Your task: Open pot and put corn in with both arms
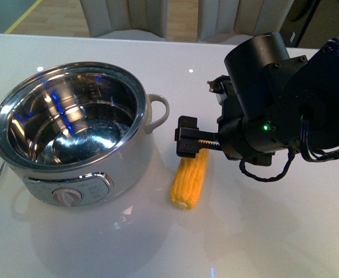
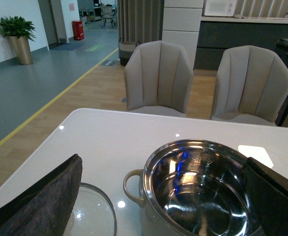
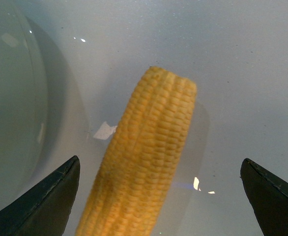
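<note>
Front view: pot (image 1: pixel 130 164) sits lidless on the white table (image 1: pixel 273 231), corn (image 1: pixel 190 176) flat on the table just right of it, right gripper (image 1: pixel 188 141) over its far end. Left wrist view: left gripper (image 2: pixel 162 160) fingers spread, pot and glass lid (image 2: pixel 92 211) between them. Right wrist view: fingers (image 3: pixel 55 196) wide apart either side of corn, not touching.

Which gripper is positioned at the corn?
The right gripper: it is open, straddling the corn lying on the table. The left gripper, also open, is held high, facing the pot and glass lid instead.
</note>
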Robot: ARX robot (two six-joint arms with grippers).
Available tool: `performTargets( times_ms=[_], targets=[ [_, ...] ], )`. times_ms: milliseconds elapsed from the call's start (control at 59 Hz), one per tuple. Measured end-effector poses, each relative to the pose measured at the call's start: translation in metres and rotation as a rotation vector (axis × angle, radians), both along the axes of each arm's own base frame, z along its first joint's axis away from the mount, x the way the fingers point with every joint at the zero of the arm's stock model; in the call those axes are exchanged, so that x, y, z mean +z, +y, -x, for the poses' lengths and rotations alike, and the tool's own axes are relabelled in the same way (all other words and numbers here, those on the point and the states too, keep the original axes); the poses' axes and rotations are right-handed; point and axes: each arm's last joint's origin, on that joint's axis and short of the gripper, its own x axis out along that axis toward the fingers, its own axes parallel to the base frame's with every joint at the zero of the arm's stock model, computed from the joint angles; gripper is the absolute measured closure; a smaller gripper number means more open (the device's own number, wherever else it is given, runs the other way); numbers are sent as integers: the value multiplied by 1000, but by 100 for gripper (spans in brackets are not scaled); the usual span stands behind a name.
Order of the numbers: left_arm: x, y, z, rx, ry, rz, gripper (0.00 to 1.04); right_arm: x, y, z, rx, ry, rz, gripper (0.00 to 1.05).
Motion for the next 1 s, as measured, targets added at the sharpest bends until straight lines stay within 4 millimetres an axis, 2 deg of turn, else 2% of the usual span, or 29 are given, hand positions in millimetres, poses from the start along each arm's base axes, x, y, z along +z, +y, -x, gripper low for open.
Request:
performTargets(
  times_ms=[254,543,882,1001],
  targets=[
    [0,0,0,0,0,0,7,-11,11,3,7,25,-3,9],
    [0,0,0,0,0,0,7,-36,21,13,34,63,74,9],
    [0,0,0,0,0,0,7,-40,39,19,103,39,117,9],
    [0,0,0,0,0,0,7,-41,41,21,124,40,128,27]
  ],
)
